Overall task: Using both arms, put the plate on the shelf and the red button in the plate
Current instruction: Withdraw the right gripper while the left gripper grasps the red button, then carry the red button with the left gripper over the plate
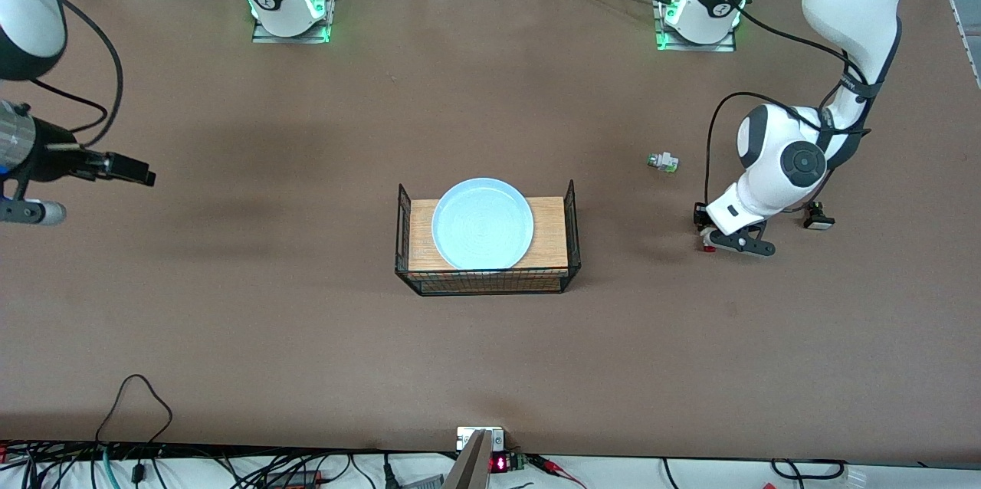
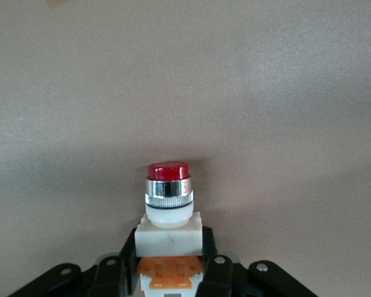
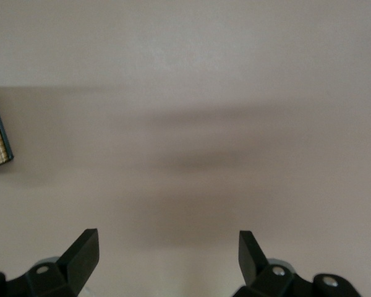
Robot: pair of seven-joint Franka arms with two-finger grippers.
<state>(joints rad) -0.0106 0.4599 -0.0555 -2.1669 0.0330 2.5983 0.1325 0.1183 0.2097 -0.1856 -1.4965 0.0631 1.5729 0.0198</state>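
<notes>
left gripper [image 2: 170, 272] jaws clenched low on red button [image 2: 168, 204]; could tip out when lifted. right gripper [image 3: 168, 253] jaws released, waiting over desk [image 1: 306, 320].

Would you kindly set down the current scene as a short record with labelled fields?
plate: pale blue plate lying in the wire basket on its wooden base, mid-table
red button: red button on the table toward the left arm's end, clamped at its white and orange body
left gripper: left gripper low at the table, shut on the red button
right gripper: right gripper open, holding nothing, waiting over bare table toward the right arm's end
other parts: green-tipped part and black part lying near the left arm
</notes>
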